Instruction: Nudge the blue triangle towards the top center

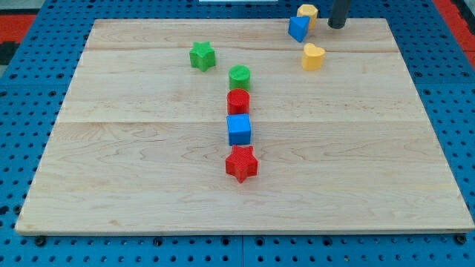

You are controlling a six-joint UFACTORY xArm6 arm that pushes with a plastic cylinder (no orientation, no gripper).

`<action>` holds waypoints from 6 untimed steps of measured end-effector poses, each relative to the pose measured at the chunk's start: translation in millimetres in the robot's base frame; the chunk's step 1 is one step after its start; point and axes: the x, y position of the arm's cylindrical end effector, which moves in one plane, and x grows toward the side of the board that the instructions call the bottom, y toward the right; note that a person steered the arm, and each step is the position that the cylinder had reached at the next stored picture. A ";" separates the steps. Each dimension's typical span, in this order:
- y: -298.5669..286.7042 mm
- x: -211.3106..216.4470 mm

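The blue triangle (pixel 298 28) lies near the board's top edge, right of centre, touching a yellow block (pixel 307 12) just above and to its right. My tip (pixel 337 25) is at the end of the dark rod at the view's top, a short way right of the blue triangle and not touching it.
A yellow heart (pixel 313 56) lies below the triangle. A green star (pixel 201 55) sits upper left of centre. A column runs down the middle: green cylinder (pixel 239 76), red cylinder (pixel 238 101), blue cube (pixel 239 129), red star (pixel 241 163). The wooden board (pixel 111 148) rests on blue pegboard.
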 end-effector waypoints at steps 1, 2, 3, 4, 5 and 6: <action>-5.5 -2.3; -33.1 16.4; -72.2 26.9; -106.7 32.9; -131.3 34.0; -153.7 33.5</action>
